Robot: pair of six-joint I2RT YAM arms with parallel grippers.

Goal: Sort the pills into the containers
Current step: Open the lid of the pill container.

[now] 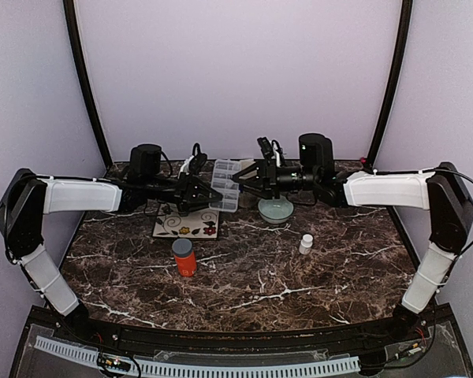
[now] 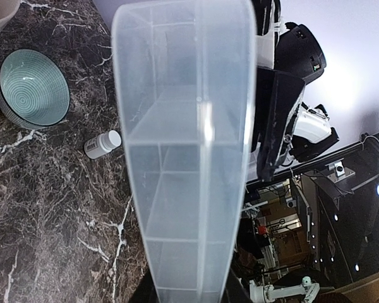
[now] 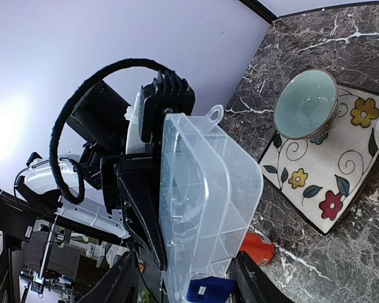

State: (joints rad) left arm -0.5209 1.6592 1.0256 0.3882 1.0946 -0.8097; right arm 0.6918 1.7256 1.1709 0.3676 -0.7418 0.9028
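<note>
Lilac walls close in a dark marble table veined with white. From above, the left gripper is clamped on one end of a flat, clear plastic compartmented pill box, held off the surface. The right gripper meets it from the other side. A glazed pale green bowl, an orange grey-capped bottle and a small white bottle stand below.

The left wrist view looks along the pill box: thin, slick, translucent walls, square cells, rounded corners. No pills show anywhere.

The right wrist view has the right gripper's fingers parted on either side of the box's near edge; whether they touch it I cannot tell. A flowered square tile lies under a second bowl.

This looks like the preparatory step: opening or handing over the pill box. Next, the right jaws need a gentle, square pinch on the smooth, flexible lid edge, or it may slip.
</note>
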